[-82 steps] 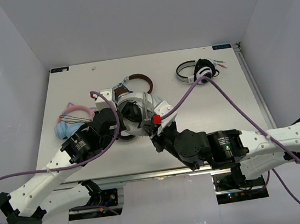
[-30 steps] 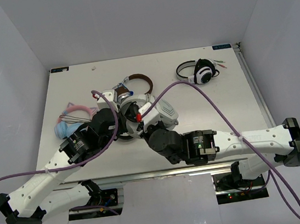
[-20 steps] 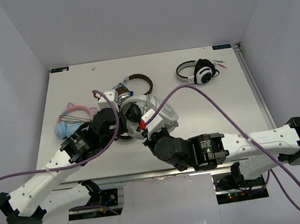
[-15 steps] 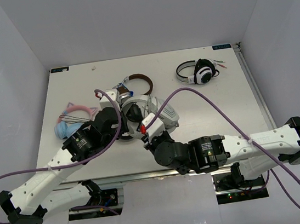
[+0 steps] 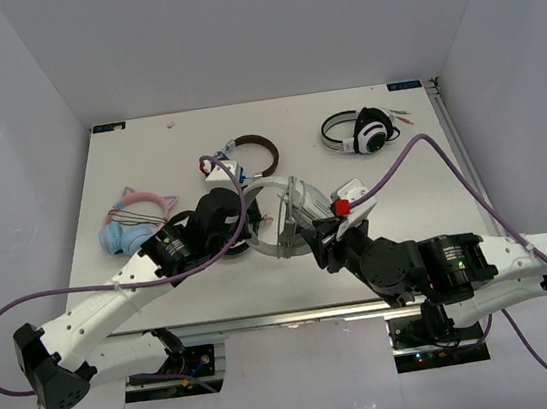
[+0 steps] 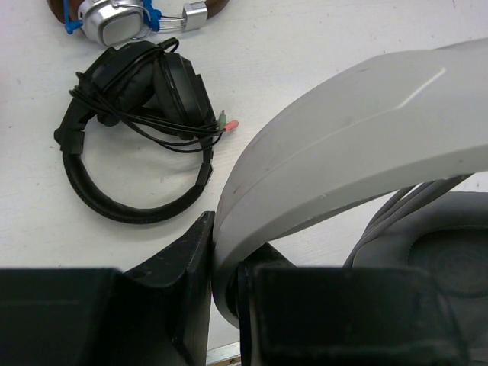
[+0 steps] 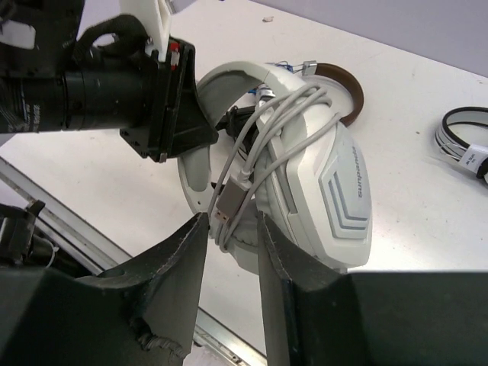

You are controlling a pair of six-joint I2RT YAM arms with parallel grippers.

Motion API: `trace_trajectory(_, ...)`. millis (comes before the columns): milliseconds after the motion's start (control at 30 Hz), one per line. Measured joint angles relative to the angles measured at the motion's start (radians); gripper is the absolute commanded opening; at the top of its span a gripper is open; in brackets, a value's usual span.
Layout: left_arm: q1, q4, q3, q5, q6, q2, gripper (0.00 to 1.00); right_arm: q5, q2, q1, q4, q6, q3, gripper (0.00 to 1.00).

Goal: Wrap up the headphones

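The large white and grey headphones (image 5: 290,217) stand tilted near the table's middle. Their grey cable (image 7: 263,141) is looped round the band and ear cup (image 7: 343,191). My left gripper (image 5: 249,226) is shut on the wide white band (image 6: 343,145), which is pinched between its black fingers (image 6: 183,259). It also shows in the right wrist view (image 7: 179,99). My right gripper (image 7: 231,248) is open just in front of the headphones. The cable's USB plug (image 7: 227,204) lies among the cable loops, beyond its fingertips. The second ear cup is mostly hidden.
A black pair (image 6: 137,130) lies on the table under the left wrist. A brown and silver pair (image 5: 252,152) lies behind it. A white pair with black cups (image 5: 365,132) is at the back right. A pink and blue pair (image 5: 129,218) lies at the left.
The headphones have moved right and now stand more upright in the left gripper. My right arm has swung out to the right and drawn back from them.
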Motion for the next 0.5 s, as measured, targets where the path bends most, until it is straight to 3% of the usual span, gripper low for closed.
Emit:
trace_trajectory(267,0.001,0.041,-0.003,0.041,0.0,0.064,0.0,-0.009,-0.023,-0.106,-0.008,0.008,-0.046,0.35)
trace_trajectory(500,0.001,0.057,-0.004,0.053,-0.001,0.064,0.0,-0.071,0.085,-0.147,-0.007,0.008,-0.027,0.33)
